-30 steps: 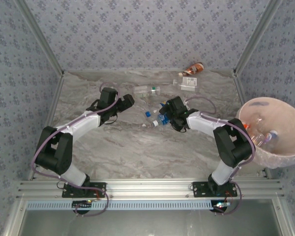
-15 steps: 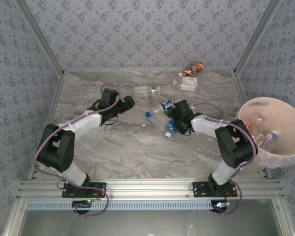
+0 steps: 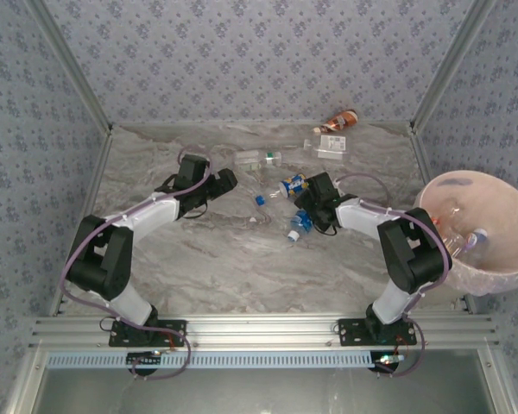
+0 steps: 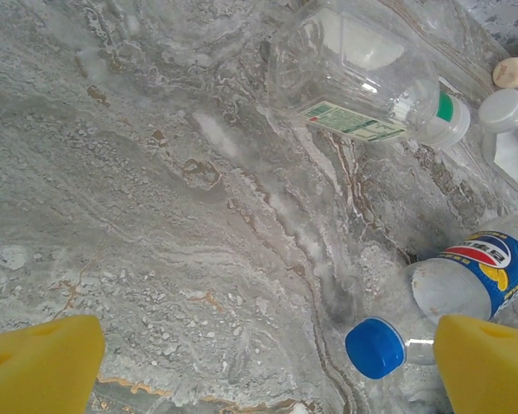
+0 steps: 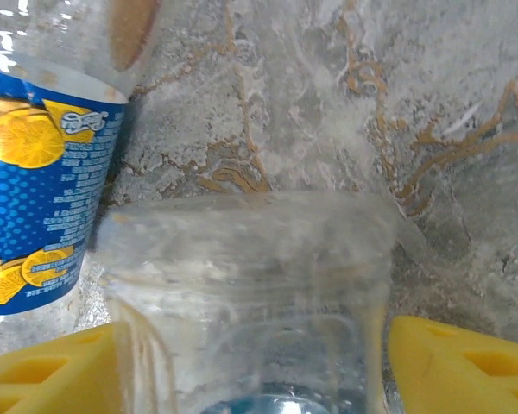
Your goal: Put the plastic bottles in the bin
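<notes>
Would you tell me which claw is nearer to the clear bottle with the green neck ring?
Left. The left claw sits open just near-left of the green-ringed bottle. The right claw is farther away to its near-right, closing on another bottle.

The left gripper [image 4: 268, 371] hangs over the marble table [image 4: 155, 198], its yellow fingertips [image 4: 43, 362] spread wide with bare stone between them. A blue-capped bottle [image 4: 375, 348] lies just beside the right-hand tip, its label blue too. Farther off lies a clear bottle [image 4: 354, 69] with a green-banded label, with a white cap [image 4: 503, 109] and a tan cap [image 4: 511, 71] beyond
</notes>
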Action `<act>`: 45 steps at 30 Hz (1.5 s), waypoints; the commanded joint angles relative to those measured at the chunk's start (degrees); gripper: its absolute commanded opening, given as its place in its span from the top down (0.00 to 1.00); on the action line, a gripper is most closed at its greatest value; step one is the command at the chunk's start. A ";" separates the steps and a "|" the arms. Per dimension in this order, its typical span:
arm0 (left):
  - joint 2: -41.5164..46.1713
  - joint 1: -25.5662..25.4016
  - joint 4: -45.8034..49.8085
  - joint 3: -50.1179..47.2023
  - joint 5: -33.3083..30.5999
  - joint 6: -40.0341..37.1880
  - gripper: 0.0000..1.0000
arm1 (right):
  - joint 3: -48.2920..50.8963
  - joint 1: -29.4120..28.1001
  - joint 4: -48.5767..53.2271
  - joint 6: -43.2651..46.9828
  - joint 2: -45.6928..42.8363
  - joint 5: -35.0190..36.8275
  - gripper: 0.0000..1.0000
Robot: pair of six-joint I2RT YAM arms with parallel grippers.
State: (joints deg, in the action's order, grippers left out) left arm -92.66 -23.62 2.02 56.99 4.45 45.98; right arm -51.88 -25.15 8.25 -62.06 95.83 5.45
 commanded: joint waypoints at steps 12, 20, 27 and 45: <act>-0.60 0.24 0.25 1.81 2.62 0.39 0.02 | 1.96 -1.92 -1.76 11.67 -9.51 6.58 0.39; 1.83 0.13 -7.13 -1.25 6.53 -0.53 0.02 | 5.97 -3.94 -9.51 21.85 -21.37 10.81 0.46; 2.92 -0.16 -9.25 -1.97 7.88 -1.69 0.02 | 5.64 -3.42 -10.32 30.14 -30.37 4.59 0.49; 2.71 -2.70 -11.78 -0.57 10.67 -3.91 0.02 | -11.75 1.07 10.48 46.66 -42.34 7.68 0.55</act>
State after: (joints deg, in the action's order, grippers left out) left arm -91.81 -25.91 -9.10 55.02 14.28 43.88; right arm -60.23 -25.47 11.53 -20.34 55.29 10.35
